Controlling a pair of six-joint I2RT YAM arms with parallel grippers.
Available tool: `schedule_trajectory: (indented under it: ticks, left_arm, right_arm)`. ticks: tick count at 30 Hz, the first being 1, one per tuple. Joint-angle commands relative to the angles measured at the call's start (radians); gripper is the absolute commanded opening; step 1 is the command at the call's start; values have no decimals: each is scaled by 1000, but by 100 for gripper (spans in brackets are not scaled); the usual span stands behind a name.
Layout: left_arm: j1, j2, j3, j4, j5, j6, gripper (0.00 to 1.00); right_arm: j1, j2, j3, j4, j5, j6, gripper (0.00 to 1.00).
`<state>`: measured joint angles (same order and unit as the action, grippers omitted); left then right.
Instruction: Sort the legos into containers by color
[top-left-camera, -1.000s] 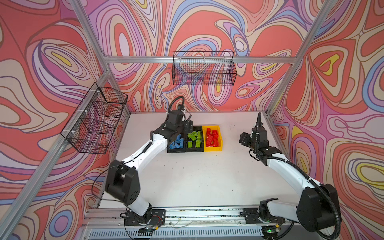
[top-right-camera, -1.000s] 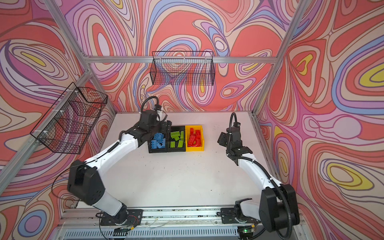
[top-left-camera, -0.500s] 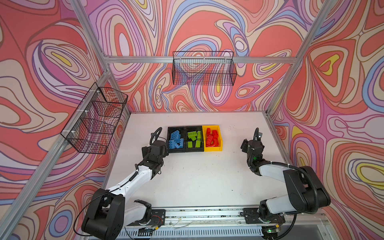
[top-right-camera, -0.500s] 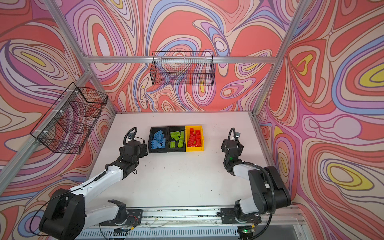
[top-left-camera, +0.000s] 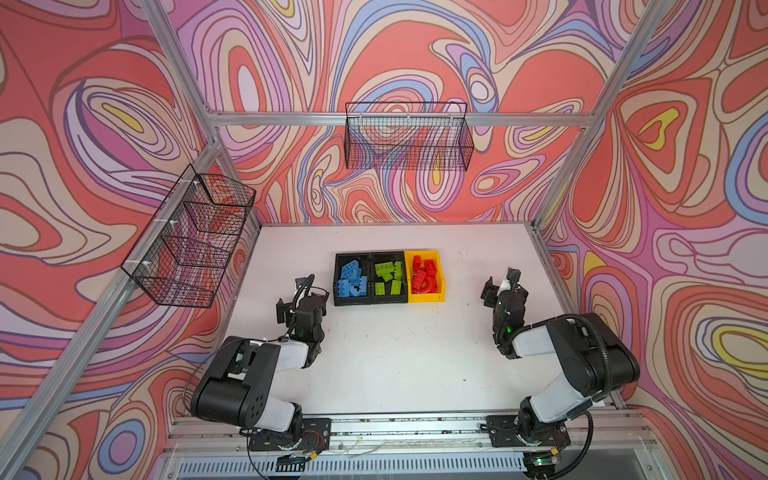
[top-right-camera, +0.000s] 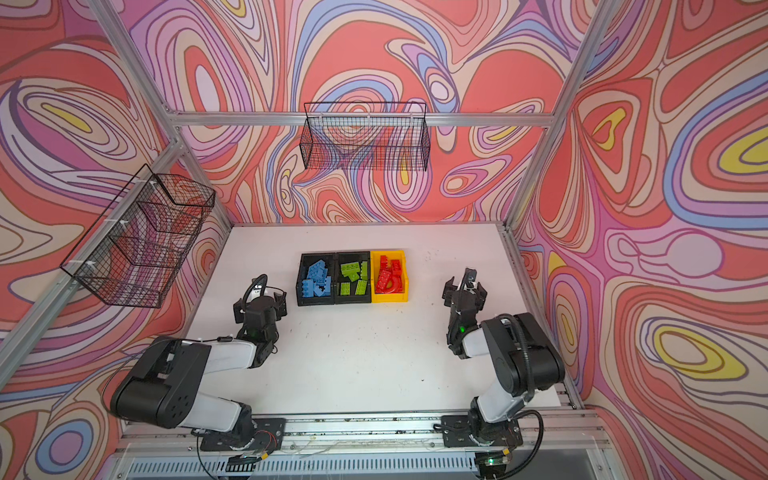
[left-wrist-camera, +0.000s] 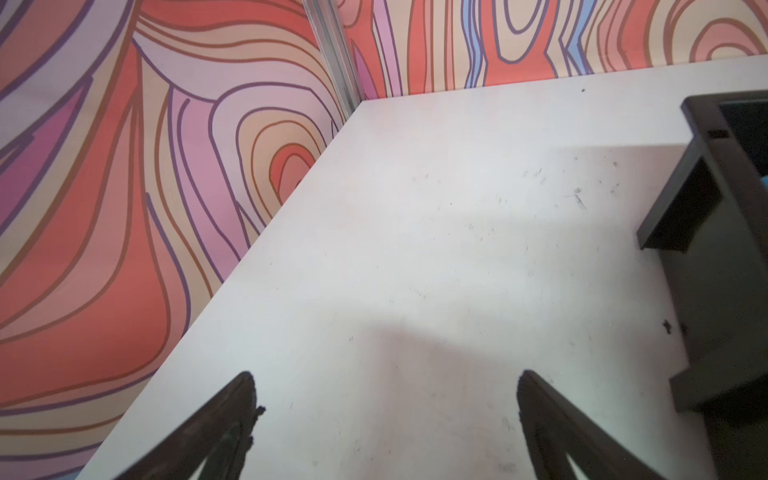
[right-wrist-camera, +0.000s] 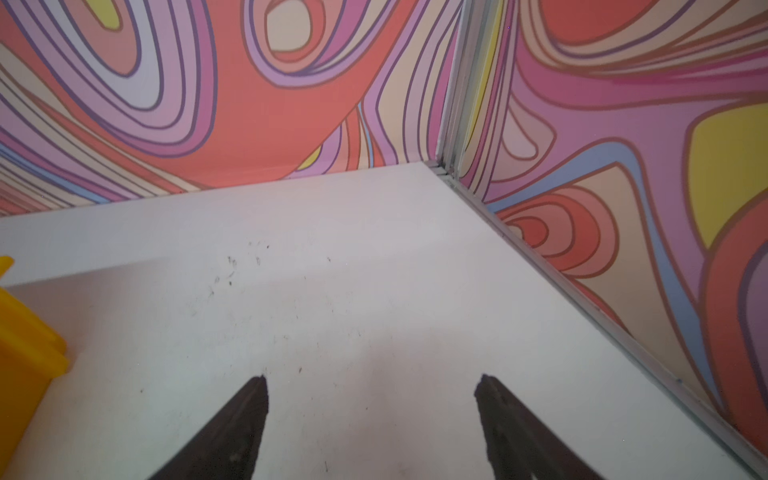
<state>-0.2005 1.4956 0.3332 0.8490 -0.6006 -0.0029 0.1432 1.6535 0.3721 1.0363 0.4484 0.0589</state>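
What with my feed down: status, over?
Left end effector open, empty. Right end effector open, empty. Legos sorted by color in bins. Nothing in the way.

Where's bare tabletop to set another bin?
Widest: table centre, bordered by bin row, left arm, right arm, front rail. Also between bin row and back wall, between yellow bin and right hand. Crowded: left hand by blue-brick bin.

Tabletop (top-left-camera: 395, 374): matt white, scuffed, dark-specked. Yellow container (top-left-camera: 426, 297): smooth glossy plastic; black containers (top-left-camera: 353, 302) beside it, duller plastic. Legos (top-left-camera: 351, 270) inside: shiny moulded plastic. Wire basket (top-left-camera: 409, 145) behind yellow container: black metal mesh. Frame rail (top-left-camera: 282, 119): bare brushed metal.
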Motion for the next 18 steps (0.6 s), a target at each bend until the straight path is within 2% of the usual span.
schedule_trajectory:
  ticks: [1, 2, 3, 5, 6, 7, 8, 9, 10, 12, 14, 16, 18]
  left_arm:
    - [28, -9, 33, 50, 126, 31, 100]
    - [53, 2, 36, 58, 190, 31, 100]
    - [76, 6, 38, 50, 242, 20, 100]
    - [143, 13, 45, 7, 363, -39, 100]
    - [156, 68, 23, 133, 369, -32, 100]
    - [159, 59, 20, 97, 374, -39, 100]
    - [160, 20, 48, -19, 386, -58, 100]
    - [164, 40, 38, 52, 384, -45, 100]
    - [163, 70, 18, 136, 387, -33, 100]
    - [164, 25, 47, -2, 392, -56, 100]
    - [162, 63, 19, 117, 389, -36, 100]
    - [162, 30, 46, 11, 394, -49, 100]
    - [162, 61, 25, 107, 390, -36, 100]
  right_arm:
    - [-39, 45, -14, 147, -85, -13, 84]
    - [-45, 73, -20, 192, -83, -22, 85]
    - [-52, 43, -3, 97, -126, -6, 85]
    - [-63, 59, 3, 122, -149, -13, 85]
    - [-63, 52, 4, 106, -151, -10, 84]
    - [-63, 62, 1, 142, -142, -17, 84]
    - [-64, 56, 3, 116, -143, -16, 84]
    - [-63, 55, 4, 118, -135, -15, 98]
    - [-63, 61, 2, 138, -131, -17, 98]
    - [-63, 56, 2, 128, -132, -16, 98]
    - [-63, 56, 2, 123, -133, -15, 98]
    - [-64, 57, 1, 130, -132, -16, 98]
    - [-63, 59, 1, 134, -131, -17, 98]
